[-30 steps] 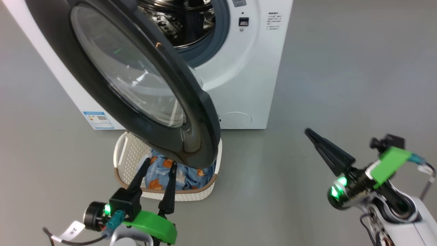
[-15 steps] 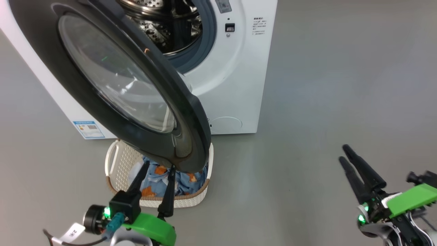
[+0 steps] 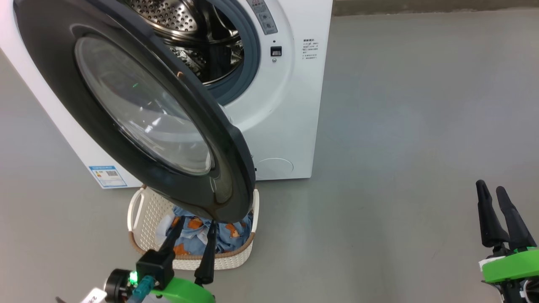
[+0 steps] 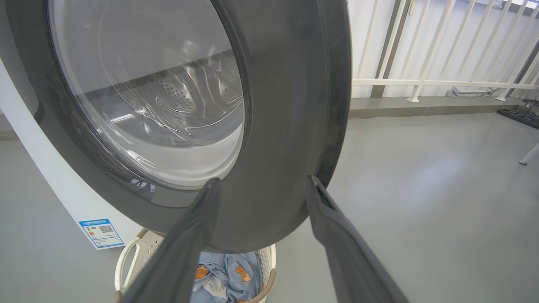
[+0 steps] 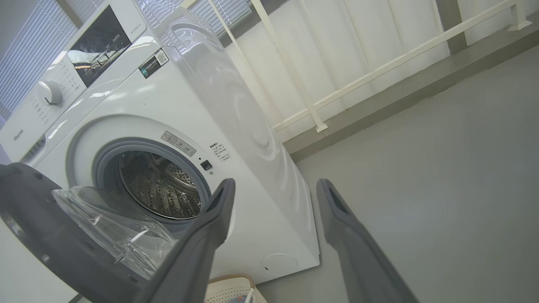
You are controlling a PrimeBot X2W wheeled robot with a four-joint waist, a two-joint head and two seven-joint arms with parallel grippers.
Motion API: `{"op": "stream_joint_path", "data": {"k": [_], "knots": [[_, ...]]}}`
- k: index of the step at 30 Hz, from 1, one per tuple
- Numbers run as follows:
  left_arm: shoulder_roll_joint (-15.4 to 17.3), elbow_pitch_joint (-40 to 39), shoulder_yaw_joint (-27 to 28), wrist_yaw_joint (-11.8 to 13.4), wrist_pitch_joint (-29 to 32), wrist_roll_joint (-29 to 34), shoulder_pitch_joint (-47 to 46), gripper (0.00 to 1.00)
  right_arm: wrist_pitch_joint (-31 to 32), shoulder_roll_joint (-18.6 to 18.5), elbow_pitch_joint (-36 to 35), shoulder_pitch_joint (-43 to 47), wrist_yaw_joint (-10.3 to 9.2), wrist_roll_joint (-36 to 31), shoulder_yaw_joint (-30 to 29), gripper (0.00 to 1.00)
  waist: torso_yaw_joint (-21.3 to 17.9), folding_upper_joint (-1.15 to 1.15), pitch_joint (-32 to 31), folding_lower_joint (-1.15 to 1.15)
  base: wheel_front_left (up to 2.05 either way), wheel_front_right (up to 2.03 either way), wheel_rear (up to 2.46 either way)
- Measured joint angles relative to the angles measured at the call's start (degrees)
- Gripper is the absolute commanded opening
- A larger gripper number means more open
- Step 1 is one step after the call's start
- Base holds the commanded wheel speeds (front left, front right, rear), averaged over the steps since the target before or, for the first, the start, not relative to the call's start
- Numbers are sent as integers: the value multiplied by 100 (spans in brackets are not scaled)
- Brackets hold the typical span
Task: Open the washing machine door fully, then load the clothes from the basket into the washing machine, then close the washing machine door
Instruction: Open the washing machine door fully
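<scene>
Opens right claw [image 3: 491,188], empty, pulls back to lower right. Leaves door [image 3: 229,168] part open over basket [image 3: 148,210]; needs more swing. Keeps left claw [image 3: 197,223] spread, empty.

One washing machine [image 3: 290,105], one door [image 3: 42,63], one basket [image 3: 147,210], one blue energy sticker [image 3: 108,176], one round cap [image 3: 274,166]. Two pincers: left pincer [image 3: 197,221] at lower left, right pincer [image 3: 490,186] at lower right. The heaped garments [image 3: 191,242] cannot be counted.

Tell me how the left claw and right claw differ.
The left claw points at the basket beneath the washing machine door; the right claw stands off to the side over the floor. The left claw sits close to the door's lower edge; the right claw is apart from it. Both are open and empty.
</scene>
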Motion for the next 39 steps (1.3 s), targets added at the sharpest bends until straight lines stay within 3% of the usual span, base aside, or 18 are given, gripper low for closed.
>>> {"op": "stream_joint_path", "data": {"k": [9, 16, 24, 39], "knots": [[2, 33, -9, -43, 0, -34, 60, 100, -242, 477, 102, 4, 0, -2767, -412, 100, -9, 0, -95, 0, 0, 0, 0], [4, 56, -25, -43, 0, -57, 131, 100, -253, 788, 185, 250, 0, -3815, -331, 100, 5, 0, -101, 0, 0, 0, 0], [4, 62, -27, -43, 0, -58, 131, 100, -279, 1047, 299, 318, 0, -4023, -331, 100, 2, 0, -114, 0, 0, 0, 0], [4, 131, -4, 14, 0, -103, 131, 100, -330, 1082, 357, 335, 0, -4145, -328, 100, -14, 0, -150, 0, 0, 0, 0]]}}
